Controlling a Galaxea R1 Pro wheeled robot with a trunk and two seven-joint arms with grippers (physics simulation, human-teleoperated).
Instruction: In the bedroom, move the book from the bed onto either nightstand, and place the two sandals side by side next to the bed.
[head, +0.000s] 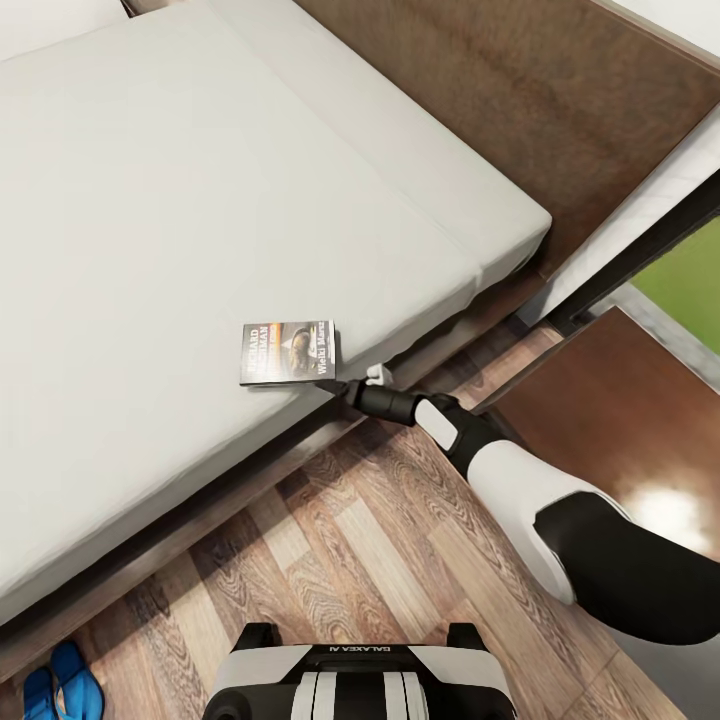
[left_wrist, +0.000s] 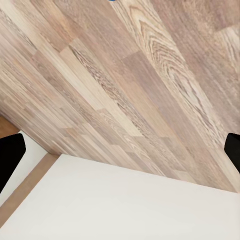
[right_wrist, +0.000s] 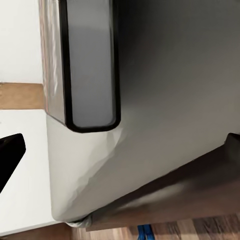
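Because the book (head: 289, 351) lay at the bed's (head: 180, 200) near edge, the right gripper (head: 350, 385) reached its corner; whether its fingers were released or clenched, I couldn't tell. Both sandals (head: 62, 690) sat on the floor (head: 380, 560).

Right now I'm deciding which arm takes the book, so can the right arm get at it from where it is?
Probably yes. The right gripper is already at the edge of the bed, just beside the book, which lies flat near that edge with nothing between them.

Light grey mattress (head: 200, 200), dark-covered book (head: 288, 352) with white and orange lettering, bright blue sandals (head: 62, 690), wood-grain floor (head: 370, 560).
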